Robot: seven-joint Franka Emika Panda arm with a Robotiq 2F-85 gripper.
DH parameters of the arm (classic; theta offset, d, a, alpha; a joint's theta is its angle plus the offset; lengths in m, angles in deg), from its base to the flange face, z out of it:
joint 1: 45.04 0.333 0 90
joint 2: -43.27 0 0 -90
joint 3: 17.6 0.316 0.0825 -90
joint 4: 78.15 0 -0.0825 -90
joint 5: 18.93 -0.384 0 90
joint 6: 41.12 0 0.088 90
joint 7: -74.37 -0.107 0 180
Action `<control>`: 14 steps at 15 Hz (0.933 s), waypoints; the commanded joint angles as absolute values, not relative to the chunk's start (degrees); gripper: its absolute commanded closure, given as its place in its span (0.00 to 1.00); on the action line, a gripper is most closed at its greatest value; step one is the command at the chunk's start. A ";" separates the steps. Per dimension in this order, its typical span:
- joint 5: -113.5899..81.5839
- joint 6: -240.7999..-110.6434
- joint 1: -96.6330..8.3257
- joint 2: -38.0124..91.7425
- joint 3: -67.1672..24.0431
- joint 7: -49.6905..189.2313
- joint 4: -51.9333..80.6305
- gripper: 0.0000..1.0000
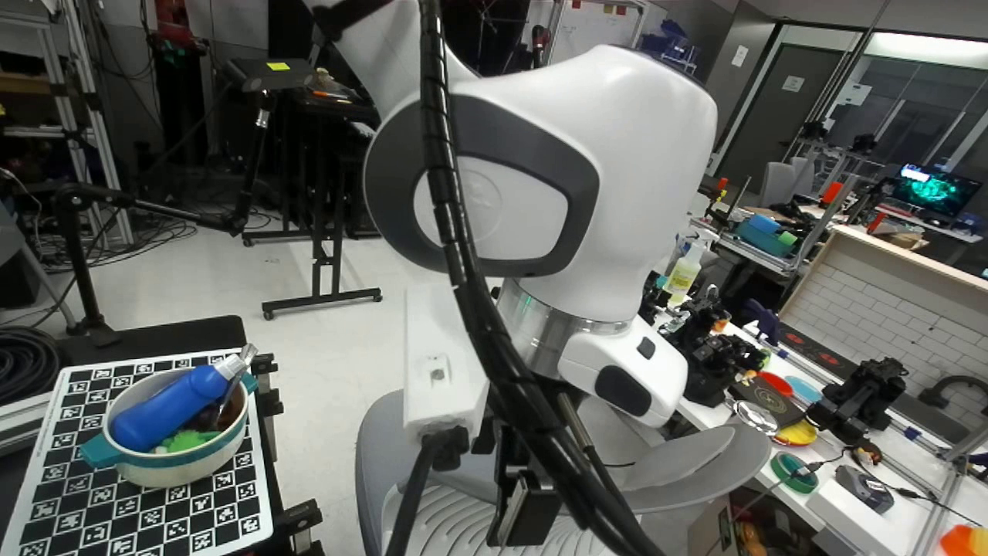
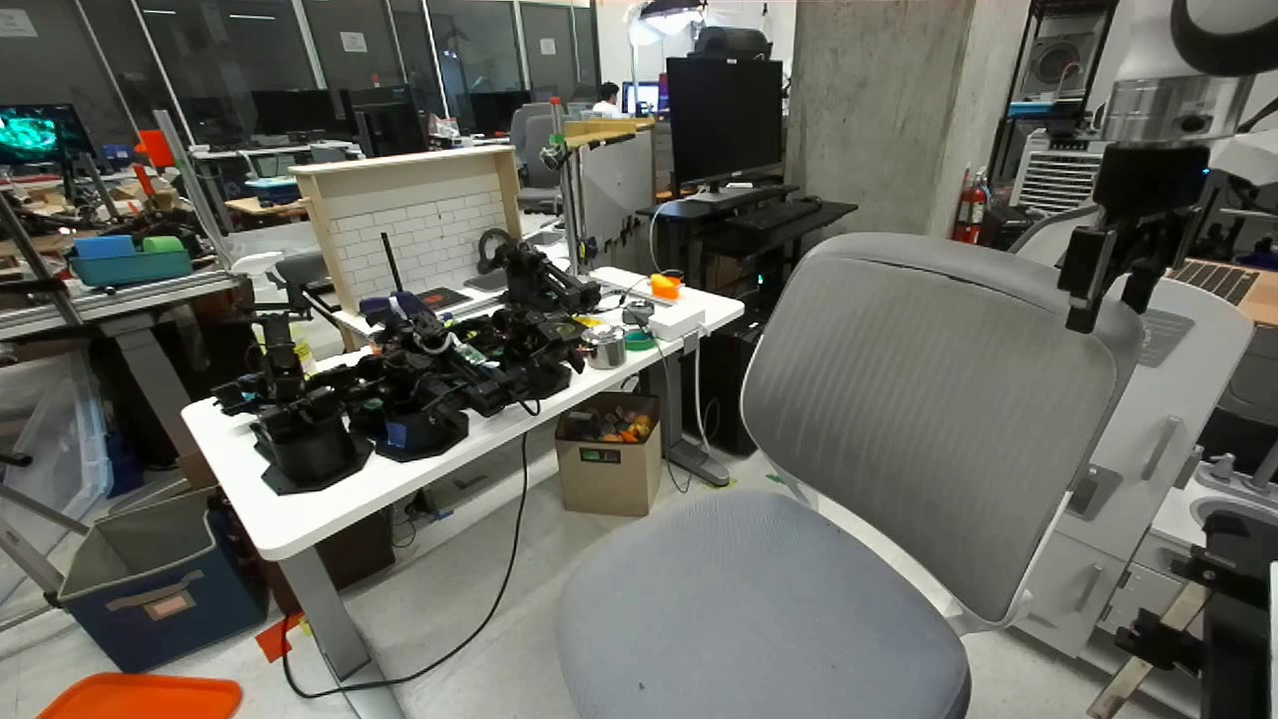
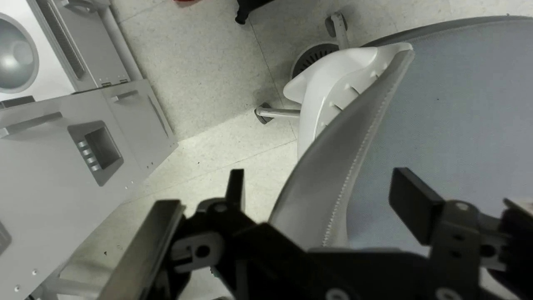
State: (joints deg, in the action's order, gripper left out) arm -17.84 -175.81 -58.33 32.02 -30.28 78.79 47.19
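in an exterior view, several black robot arms (image 2: 434, 424) stood on a white worktop (image 2: 290, 519), well to the left of the fingers (image 2: 1082, 312). less far left of them, and lower, a tan box (image 2: 604, 479) of small things (image 2: 634, 431) sat on the floor (image 2: 419, 589). next came the grey chair (image 2: 869, 459), its seat (image 2: 749, 619) below and left of the fingers, its backrest (image 2: 949, 379) reaching up to their tips. the fingers stood wide apart, with no grip on anything to be seen: in the wrist view the backrest's top edge (image 3: 325, 187) ran between them (whether either side touched it, i couldn't tell). a light grey cabinet unit (image 2: 1178, 399) stood lower, behind and right of the fingers.
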 commanded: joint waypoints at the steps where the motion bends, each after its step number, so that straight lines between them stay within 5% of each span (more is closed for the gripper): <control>1: -17.71 -177.84 -57.97 30.81 -29.56 79.03 46.28 0.42; 9: -16.88 -178.46 -57.12 30.79 -29.19 78.04 46.93 0.96; 14: -14.33 -179.33 -54.22 33.20 -28.31 74.15 49.77 0.94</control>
